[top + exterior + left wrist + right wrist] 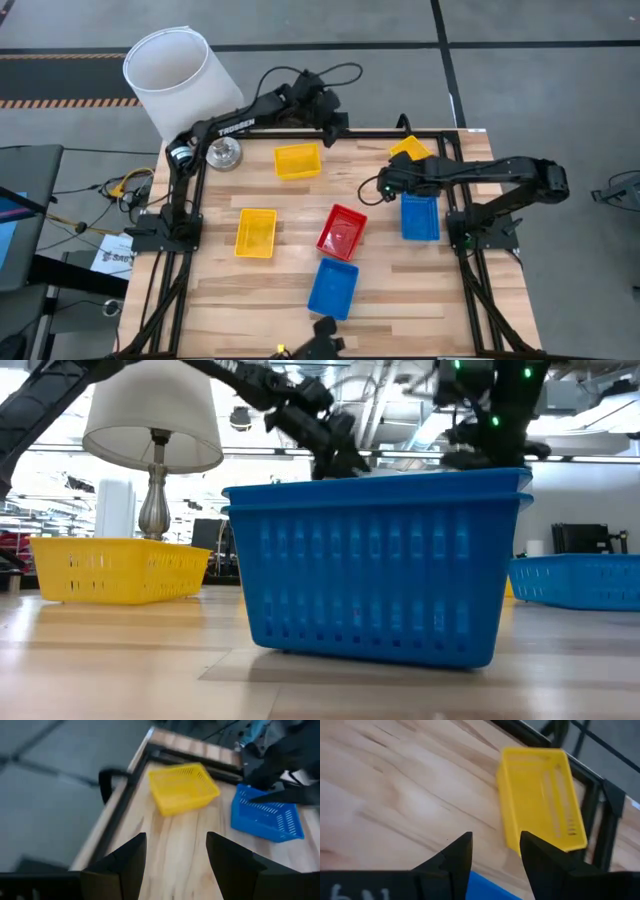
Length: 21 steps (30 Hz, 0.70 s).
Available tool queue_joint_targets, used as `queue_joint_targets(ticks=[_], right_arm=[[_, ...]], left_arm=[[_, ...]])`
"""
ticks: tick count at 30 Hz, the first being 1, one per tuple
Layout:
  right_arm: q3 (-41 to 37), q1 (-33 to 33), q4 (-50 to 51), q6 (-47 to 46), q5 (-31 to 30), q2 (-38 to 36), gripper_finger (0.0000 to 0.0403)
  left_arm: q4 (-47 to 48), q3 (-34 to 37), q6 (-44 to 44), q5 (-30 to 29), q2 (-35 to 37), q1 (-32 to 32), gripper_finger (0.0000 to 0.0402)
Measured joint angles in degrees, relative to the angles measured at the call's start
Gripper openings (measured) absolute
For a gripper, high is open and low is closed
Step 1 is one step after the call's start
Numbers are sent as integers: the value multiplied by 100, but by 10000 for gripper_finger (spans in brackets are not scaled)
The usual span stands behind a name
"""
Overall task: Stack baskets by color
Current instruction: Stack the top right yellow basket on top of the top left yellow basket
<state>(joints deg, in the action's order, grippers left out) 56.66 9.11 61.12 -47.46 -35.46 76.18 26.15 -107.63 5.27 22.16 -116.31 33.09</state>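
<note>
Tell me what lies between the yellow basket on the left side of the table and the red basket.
Nothing: in the high view, only bare wooden tabletop separates the yellow basket from the red basket.

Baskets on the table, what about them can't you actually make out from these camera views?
- High view: the yellow basket at the far right corner is partly covered by the right arm.
- High view: whether the red basket is one basket or several nested cannot be told from straight above.
- Low view: the near blue stack blocks everything behind it, including the red one.
- Left wrist view: blue basket is blurred.
</note>
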Motion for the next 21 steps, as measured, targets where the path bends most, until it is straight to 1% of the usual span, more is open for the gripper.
queue_joint_targets(ticks=[2,4,6,10,13,15,18,21], right_arm=[[-154,16,91,-94,83,4,186],[-213,11,183,-117,51,2,183],[-297,152,172,-106,-111,0,179],[-485,840,-141,59,-352,0,170],[-645,1411,-726,480,-318,-1,163],[-808,1727,-1356,914,-93,0,160],[-1033,2100,-2159,1535,488,2,158],[-1219,2332,-2677,1796,675,2,158]], left_arm=[[12,-148,311,-16,0,-104,194],[-8,-177,354,12,0,-229,194],[28,-177,265,251,1,-340,194],[93,-177,-240,1039,146,-481,194],[271,-188,-463,1192,368,-573,194],[523,-188,-493,1179,529,-619,194],[896,-188,-368,1119,793,-695,194],[1277,-188,-298,943,1081,-771,194]])
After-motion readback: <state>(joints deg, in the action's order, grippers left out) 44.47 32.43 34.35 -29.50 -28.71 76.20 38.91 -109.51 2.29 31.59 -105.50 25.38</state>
